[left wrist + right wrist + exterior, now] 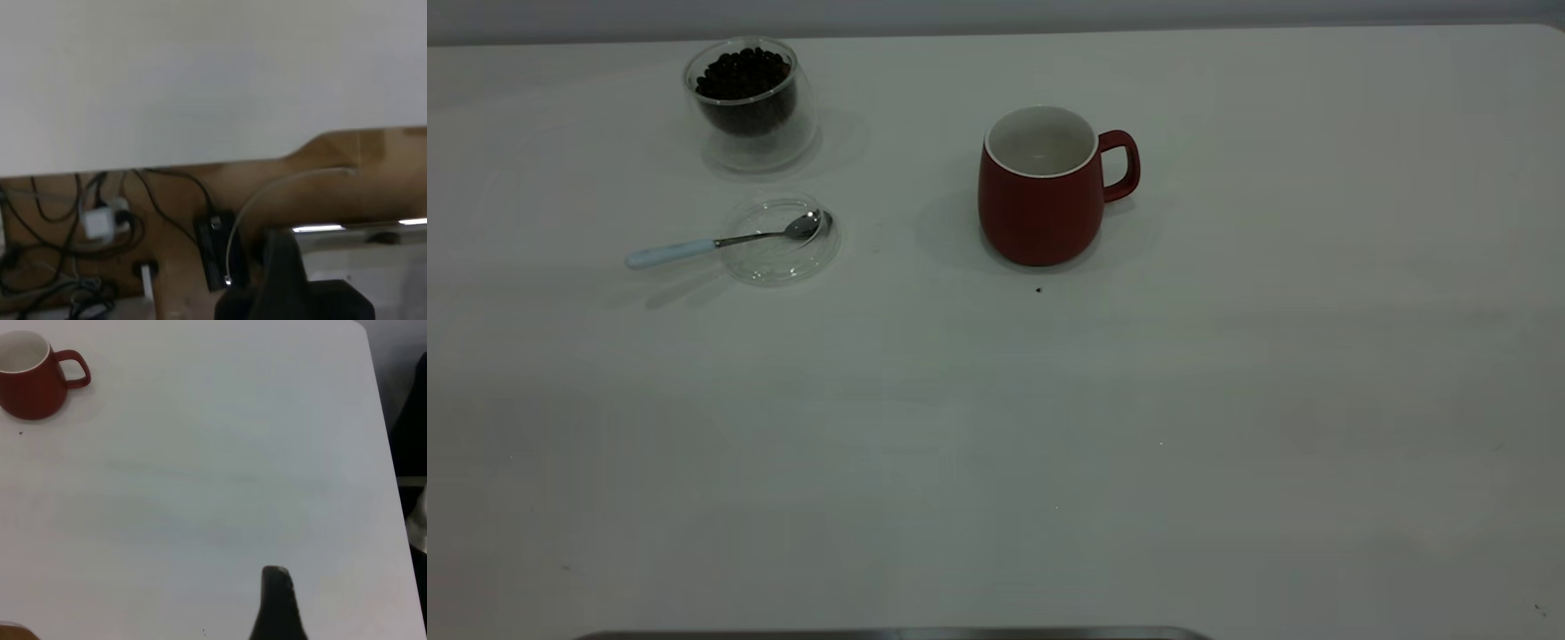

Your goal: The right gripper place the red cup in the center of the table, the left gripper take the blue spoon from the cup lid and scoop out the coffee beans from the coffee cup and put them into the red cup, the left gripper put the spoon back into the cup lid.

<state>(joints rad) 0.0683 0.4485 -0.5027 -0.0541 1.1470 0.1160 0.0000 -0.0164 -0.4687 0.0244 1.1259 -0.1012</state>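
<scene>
Red cup (pixel 1042 191) stands mid-table (pixel 996 427), bare surface reaching every edge; either end effector's state unclear.

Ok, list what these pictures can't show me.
- Left gripper: left wrist view cuts it at the frame edge; how wide open unclear. Absent from the exterior view.
- Right gripper: right wrist view shows one dark tip only.
- Beans: depth in the glass cup unclear.
- Red cup: bottom hidden by its wall.
</scene>
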